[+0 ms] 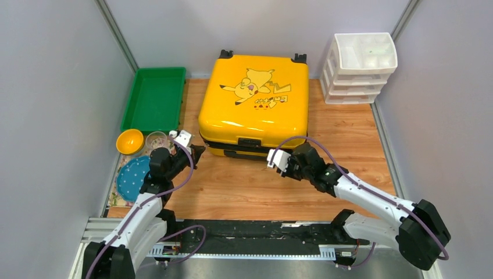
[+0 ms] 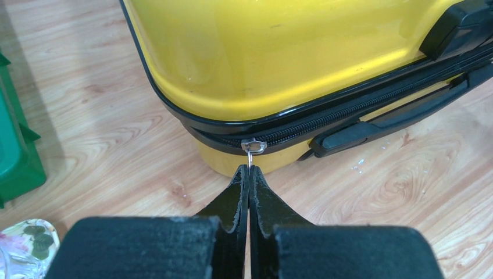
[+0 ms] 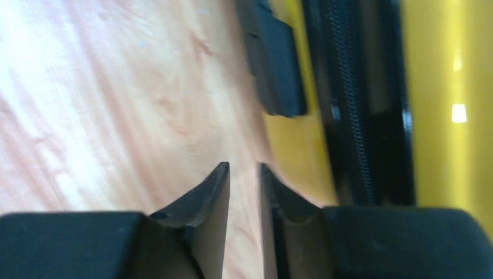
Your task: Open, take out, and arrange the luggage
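Your left gripper is clamped fully shut, and its fingertips pinch the thin metal loop of the zipper pull, which hangs from the black zipper track directly ahead of the tips. That pull sits at the rounded near corner of the luggage. The yellow suitcase lies flat and closed on the wooden table, cartoon print facing up, with its shell rising just beyond and above your left fingertips. The black side handle runs off ahead and to the right of that hand, and a corner of the green tray shows off to its left. Your right gripper has its jaws parted by a narrow gap with nothing between them; only the table surface shows through. In its wrist view the suitcase's zippered side passes close along the right of the fingers, and one end of the black handle lies ahead of the tips. That view is blurred, so you cannot tell whether the right finger touches the shell. From above, both hands sit at the near side of the luggage, the left at its corner and the right toward the middle.
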### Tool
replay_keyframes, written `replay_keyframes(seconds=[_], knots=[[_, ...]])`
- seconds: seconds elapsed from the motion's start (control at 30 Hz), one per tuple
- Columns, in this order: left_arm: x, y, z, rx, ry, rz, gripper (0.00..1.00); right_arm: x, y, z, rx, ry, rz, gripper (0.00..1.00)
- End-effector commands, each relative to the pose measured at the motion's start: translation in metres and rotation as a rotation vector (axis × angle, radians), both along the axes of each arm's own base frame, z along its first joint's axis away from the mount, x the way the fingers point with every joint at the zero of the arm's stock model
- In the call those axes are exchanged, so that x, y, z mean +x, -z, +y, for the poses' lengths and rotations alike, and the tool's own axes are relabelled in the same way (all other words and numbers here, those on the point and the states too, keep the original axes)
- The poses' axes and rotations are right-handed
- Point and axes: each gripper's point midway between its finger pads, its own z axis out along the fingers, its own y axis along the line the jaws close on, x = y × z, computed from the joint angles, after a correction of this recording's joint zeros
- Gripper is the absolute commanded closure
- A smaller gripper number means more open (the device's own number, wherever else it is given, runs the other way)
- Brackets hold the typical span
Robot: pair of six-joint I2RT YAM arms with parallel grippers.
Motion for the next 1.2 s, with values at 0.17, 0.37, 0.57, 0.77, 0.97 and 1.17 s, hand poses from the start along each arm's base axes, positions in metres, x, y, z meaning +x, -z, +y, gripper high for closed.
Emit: replay_keyframes(seconds=[0.17, 0.37, 0.57, 0.77, 0.97, 1.17], knots=[[0.004, 0.012, 0.016, -0.016, -0.13, 0.042, 1.0, -0.047, -0.04, 0.098, 0.139, -0.2, -0.025, 0.5], [0.007, 0.011, 0.015, -0.028, -0.132, 0.041, 1.0, -0.012, -0.037, 0.138, 0.118, -0.139, -0.069, 0.5], [0.005, 0.014, 0.012, -0.039, -0.111, 0.029, 1.0, 0.018, -0.033, 0.16, 0.089, -0.054, -0.095, 0.5], [0.01, 0.017, 0.008, -0.046, -0.095, 0.008, 1.0, 0.022, -0.023, 0.158, 0.071, -0.028, -0.102, 0.5], [0.015, 0.018, 0.002, -0.059, -0.073, -0.004, 1.0, 0.02, 0.003, 0.148, 0.018, -0.009, -0.067, 0.54], [0.017, 0.019, -0.005, -0.084, -0.041, -0.005, 1.0, 0.02, 0.01, 0.143, 0.004, 0.008, -0.048, 0.59]])
